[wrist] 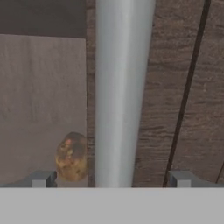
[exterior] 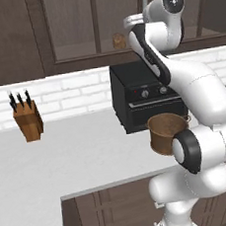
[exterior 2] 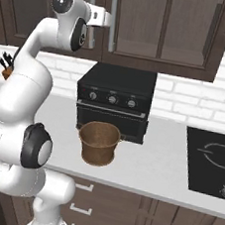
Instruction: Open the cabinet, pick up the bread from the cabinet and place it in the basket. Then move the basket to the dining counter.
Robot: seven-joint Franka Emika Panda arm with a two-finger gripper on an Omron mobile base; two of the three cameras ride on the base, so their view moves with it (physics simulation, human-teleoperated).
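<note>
The bread (wrist: 71,156) sits inside the shut cabinet (exterior 2: 145,23), seen through the glass just beside a grey bar handle (wrist: 121,92); below, the basket (exterior 2: 99,142) stands upright on the pale counter (exterior: 50,157), right in front of the black oven (exterior 2: 115,101); a knife block (exterior: 28,119) stands well apart by the white brick wall (exterior: 72,90), a cooktop (exterior 2: 212,161) on the other side; the gripper (wrist: 112,178), jaws spread wide and empty, straddles the handle.

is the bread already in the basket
No, the bread sits behind the glass inside the closed cabinet, and the basket on the counter looks empty.
</note>
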